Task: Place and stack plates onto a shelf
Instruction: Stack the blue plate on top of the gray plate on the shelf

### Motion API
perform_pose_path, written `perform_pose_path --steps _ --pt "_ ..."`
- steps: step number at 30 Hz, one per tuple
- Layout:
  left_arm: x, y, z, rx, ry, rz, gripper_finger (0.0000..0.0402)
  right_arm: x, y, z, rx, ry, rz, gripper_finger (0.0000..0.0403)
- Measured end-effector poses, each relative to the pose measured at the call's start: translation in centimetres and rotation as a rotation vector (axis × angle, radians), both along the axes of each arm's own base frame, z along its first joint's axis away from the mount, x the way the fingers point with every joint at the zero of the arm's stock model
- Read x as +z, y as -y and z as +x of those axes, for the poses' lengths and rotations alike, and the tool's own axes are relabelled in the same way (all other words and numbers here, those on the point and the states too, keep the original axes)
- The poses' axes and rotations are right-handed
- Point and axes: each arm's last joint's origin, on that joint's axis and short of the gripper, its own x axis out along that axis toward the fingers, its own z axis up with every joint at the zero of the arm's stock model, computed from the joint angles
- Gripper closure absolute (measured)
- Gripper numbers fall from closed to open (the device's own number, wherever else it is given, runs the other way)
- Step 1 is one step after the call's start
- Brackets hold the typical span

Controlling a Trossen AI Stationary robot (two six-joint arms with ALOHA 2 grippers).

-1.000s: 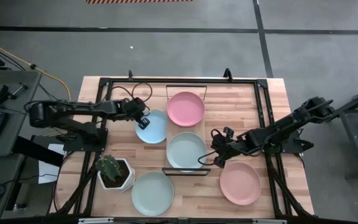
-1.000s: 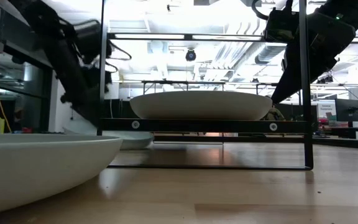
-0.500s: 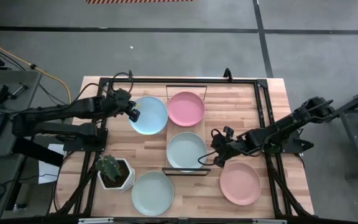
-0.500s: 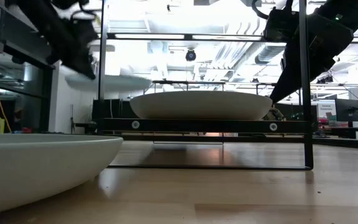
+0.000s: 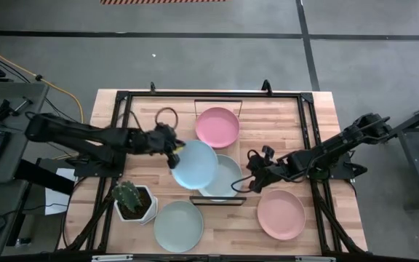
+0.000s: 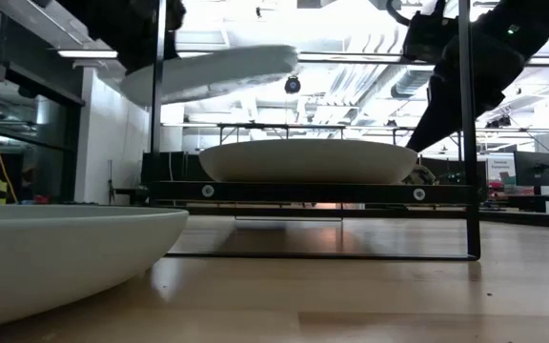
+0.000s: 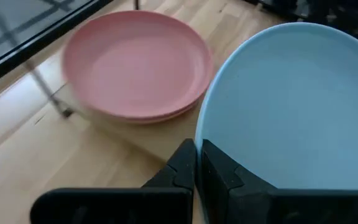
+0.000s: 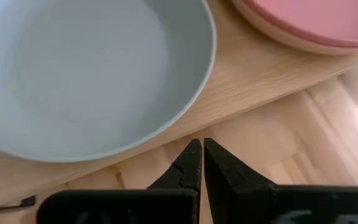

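My left gripper (image 5: pixel 172 154) is shut on a light blue plate (image 5: pixel 195 164), held in the air over the near half of the shelf (image 5: pixel 233 151). Below it a mint plate (image 5: pixel 226 180) lies on the shelf board. A pink plate (image 5: pixel 217 126) lies on the shelf's far half. In the low view the blue plate (image 6: pixel 213 71) hangs tilted above the mint plate (image 6: pixel 308 160). My right gripper (image 5: pixel 257 175) is shut and empty just right of the shelf. A pink plate (image 5: pixel 281 214) and a mint plate (image 5: pixel 178 226) lie on the table. My left gripper pinches the blue plate's rim (image 7: pixel 205 140) between its two fingers, on the plate's left side, one finger on the inner face and one on the outside. The fingers come from the table's left. The plate is lifted clear and tilted, above the mint plate.
A white pot with a cactus (image 5: pixel 131 200) stands near the table's left front. A black frame (image 5: pixel 122 94) runs round the tabletop. The near mint plate fills the low view's left foreground (image 6: pixel 55 257). Bare wood lies right of the shelf's far half.
My left gripper has lifted the blue plate off the table left of the shelf, first up and toward the far edge, then toward the right and near, until it hangs tilted over the mint plate on the shelf.
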Motion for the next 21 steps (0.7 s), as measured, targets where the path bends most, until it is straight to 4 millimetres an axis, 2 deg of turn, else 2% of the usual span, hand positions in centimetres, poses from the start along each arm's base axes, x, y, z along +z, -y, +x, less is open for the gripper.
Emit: perform_pose_path --steps 6,13,21 --pt "-1.6 0.6 2.9 -0.025 0.039 0.050 0.0401 0.1 0.9 0.2 -0.071 0.018 -0.065 0.0403" --pt "-2.3 -0.1 5.2 -0.071 0.030 0.035 0.0401 0.1 1.4 0.2 -0.109 0.021 -0.096 0.0403" --pt "-3.5 0.2 8.0 -0.118 -0.018 0.041 0.0398 0.1 1.5 0.3 -0.125 0.034 -0.104 0.0403"
